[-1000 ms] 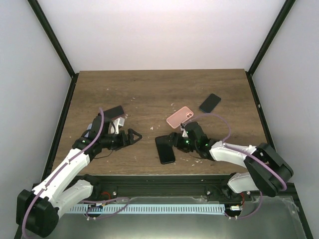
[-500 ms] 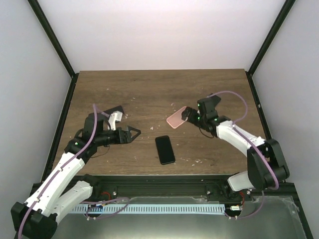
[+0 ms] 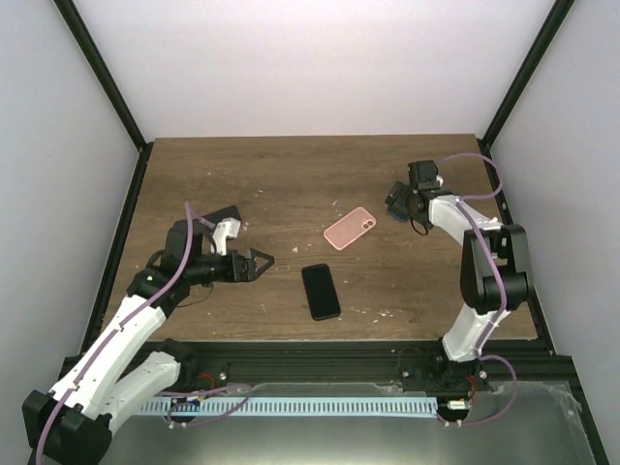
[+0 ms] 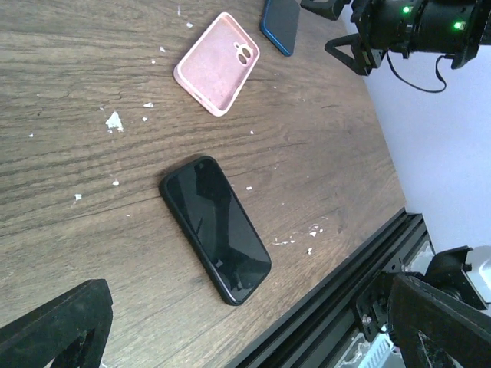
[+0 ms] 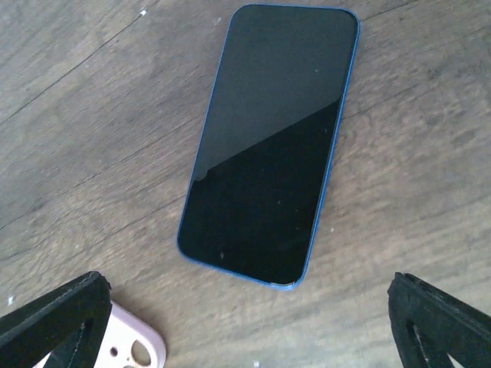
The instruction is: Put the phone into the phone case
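White flecks dot the wooden table (image 3: pixel 291 184), where a black phone (image 3: pixel 321 291) lies face up near the front edge, between the two arms. The pink phone case (image 3: pixel 350 229) lies flat just beyond it. The blue-edged phone (image 5: pixel 268 146) rests face up to the case's right, apart from it, directly beneath the right end effector (image 3: pixel 400 197), whose fingers are spread wide on a far-stretched arm. The left end effector (image 3: pixel 258 262), likewise open, hovers high, pointed toward the black phone.
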Motion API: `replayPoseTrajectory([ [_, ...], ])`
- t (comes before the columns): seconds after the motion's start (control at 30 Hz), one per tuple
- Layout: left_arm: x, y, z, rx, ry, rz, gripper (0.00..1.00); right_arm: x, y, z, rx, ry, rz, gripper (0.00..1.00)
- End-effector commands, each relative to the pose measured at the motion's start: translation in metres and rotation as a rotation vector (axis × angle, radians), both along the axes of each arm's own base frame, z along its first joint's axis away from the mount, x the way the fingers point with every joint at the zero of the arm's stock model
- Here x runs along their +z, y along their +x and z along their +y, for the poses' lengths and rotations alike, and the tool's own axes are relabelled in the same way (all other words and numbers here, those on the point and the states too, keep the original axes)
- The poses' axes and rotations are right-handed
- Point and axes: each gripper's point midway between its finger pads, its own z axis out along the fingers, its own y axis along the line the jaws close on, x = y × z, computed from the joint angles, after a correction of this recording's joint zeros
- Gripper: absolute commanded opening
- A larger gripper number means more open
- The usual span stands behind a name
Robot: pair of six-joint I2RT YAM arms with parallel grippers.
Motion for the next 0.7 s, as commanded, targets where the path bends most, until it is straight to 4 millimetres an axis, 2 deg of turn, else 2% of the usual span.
replayPoseTrajectory([
  [0.0,-0.006,0.006,0.002,0.009,0.026,-0.003,0.99,-0.003,0.019,-0.004,0.014,-0.014,0.01,1.0],
  [0.17,-0.018,0.019,-0.002,0.045,0.02,0.061,0.95,-0.009,0.033,-0.01,0.012,-0.058,0.023,0.99],
  [0.37,-0.032,0.046,-0.008,0.08,0.039,0.102,0.9,-0.013,0.048,-0.025,-0.028,-0.106,0.049,0.98],
  [0.67,-0.065,0.117,-0.032,0.161,0.01,0.144,0.82,-0.018,0.066,-0.031,-0.062,-0.121,0.072,0.99],
])
